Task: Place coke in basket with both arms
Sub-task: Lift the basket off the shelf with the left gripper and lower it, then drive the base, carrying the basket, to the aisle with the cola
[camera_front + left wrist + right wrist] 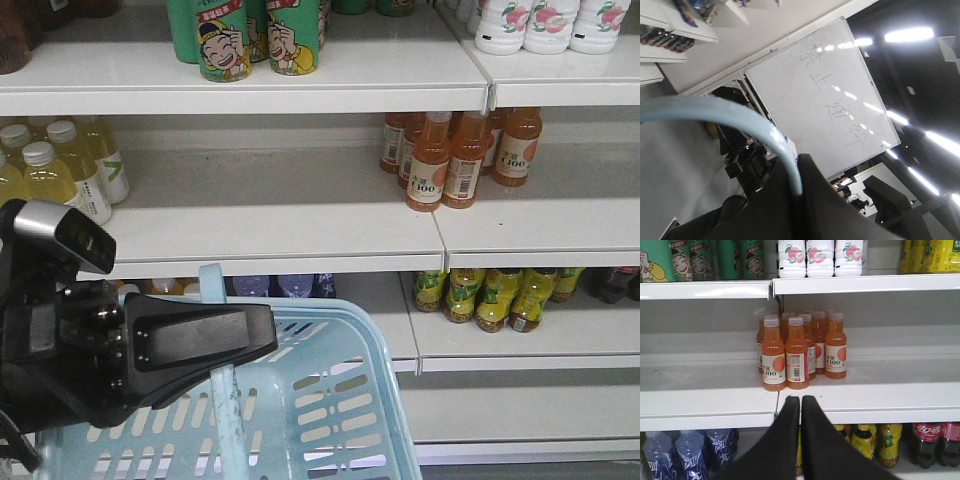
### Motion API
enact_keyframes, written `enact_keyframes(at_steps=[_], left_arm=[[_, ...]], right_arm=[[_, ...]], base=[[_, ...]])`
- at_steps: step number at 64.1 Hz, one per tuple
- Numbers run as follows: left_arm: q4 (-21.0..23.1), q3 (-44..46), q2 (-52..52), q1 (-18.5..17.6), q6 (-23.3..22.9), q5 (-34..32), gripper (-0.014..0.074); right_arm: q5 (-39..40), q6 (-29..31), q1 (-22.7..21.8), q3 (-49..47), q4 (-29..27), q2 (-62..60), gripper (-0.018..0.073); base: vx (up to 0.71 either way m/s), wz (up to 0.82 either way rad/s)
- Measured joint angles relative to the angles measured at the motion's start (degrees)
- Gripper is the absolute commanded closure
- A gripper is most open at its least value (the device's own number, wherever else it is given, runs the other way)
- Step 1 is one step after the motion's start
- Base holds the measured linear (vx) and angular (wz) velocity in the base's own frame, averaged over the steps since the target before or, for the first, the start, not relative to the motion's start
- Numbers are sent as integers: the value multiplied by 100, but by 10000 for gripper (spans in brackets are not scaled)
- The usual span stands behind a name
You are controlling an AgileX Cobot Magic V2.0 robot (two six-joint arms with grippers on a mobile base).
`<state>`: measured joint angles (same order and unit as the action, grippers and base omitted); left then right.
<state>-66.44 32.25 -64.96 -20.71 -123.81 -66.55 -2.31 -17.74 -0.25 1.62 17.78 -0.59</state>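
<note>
Pinching basket (372, 332) handle edge: left gripper (799, 170).

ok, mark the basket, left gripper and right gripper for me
basket (275, 385), front-facing view, on its slotted wall.
left gripper (255, 335), front-facing view, near the tip of its flat black jaw.
right gripper (801, 400), right wrist view, between the closed fingertips.

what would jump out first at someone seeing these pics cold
The light blue basket at the front view's bottom, its handle clamped in the left gripper. Then the cluster of orange juice bottles on the middle shelf, straight ahead of the shut, empty right gripper.
</note>
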Motion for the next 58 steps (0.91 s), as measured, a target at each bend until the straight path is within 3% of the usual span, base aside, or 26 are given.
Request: enact_keyframes(at_steps=[16,58], left_arm=[[318,0,0,0,0,-6,603],[10,0,0,0,0,-6,603]], right_arm=[[0,0,0,0,0,0,564],[0,0,0,0,0,0,564]], base=[[0,0],[0,0]])
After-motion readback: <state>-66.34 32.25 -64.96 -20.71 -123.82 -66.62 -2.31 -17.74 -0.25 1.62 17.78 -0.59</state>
